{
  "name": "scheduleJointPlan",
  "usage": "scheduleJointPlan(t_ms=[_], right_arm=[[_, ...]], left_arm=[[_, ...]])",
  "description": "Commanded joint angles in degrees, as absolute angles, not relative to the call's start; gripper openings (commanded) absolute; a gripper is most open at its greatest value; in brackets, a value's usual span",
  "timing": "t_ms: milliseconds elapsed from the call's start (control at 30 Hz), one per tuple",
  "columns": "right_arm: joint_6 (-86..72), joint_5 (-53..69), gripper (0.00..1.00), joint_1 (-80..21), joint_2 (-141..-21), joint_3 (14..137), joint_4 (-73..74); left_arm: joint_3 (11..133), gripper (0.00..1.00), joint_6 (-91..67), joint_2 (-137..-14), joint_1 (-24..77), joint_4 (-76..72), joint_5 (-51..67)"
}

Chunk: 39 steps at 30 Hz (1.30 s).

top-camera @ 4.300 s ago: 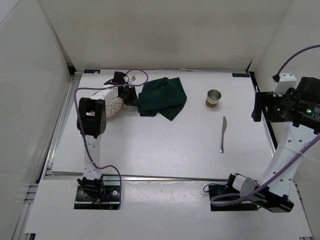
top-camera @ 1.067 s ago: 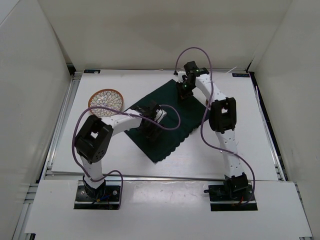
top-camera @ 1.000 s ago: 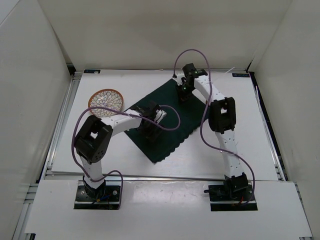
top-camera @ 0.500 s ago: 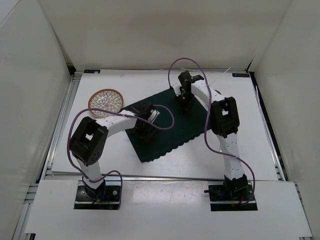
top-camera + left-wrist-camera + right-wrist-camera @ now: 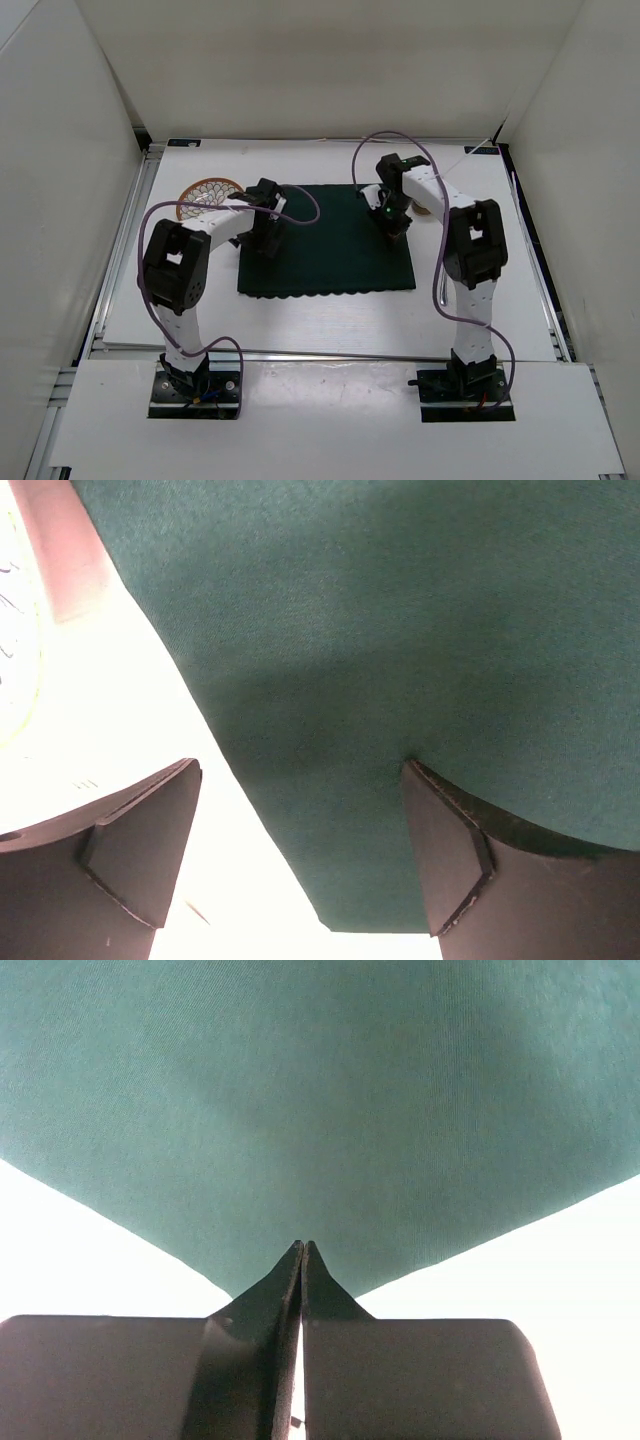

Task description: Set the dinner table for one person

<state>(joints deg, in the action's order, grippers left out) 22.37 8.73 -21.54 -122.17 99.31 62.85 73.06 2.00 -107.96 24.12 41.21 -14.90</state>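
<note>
Top external: we see dinner table (image 5: pixel 500 290) beneath both arms, green placemat (image 5: pixel 330 250) flat at centre. Right gripper (image 5: pixel 302 1250) clamps its 2 o'clock corner, likely to square it. Left gripper (image 5: pixel 300 775) gapes empty over 10 o'clock edge.

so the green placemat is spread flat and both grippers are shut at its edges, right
Not quite. The left gripper is open, its fingers apart over the edge of the placemat, as the left wrist view shows. The placemat does lie spread flat, and the right gripper is shut at one of its corners.
</note>
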Motion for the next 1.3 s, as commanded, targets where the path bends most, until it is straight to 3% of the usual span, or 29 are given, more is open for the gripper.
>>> scheduleJointPlan(t_ms=[0, 767, 1267], right_arm=[[23.6, 11.1, 0.0, -21.3, -117.5, 98.2, 64.0], [23.6, 13.6, 0.0, -23.0, -106.8, 93.7, 65.3], [23.6, 12.6, 0.0, -23.0, -108.5, 98.1, 65.3]], left_arm=[[74.5, 0.91, 1.8, -109.3, 23.5, 41.9, -16.2], [82.4, 0.87, 2.8, -116.0, 25.6, 41.3, -13.7], [73.1, 0.83, 1.8, -107.2, 26.6, 41.8, -14.9]])
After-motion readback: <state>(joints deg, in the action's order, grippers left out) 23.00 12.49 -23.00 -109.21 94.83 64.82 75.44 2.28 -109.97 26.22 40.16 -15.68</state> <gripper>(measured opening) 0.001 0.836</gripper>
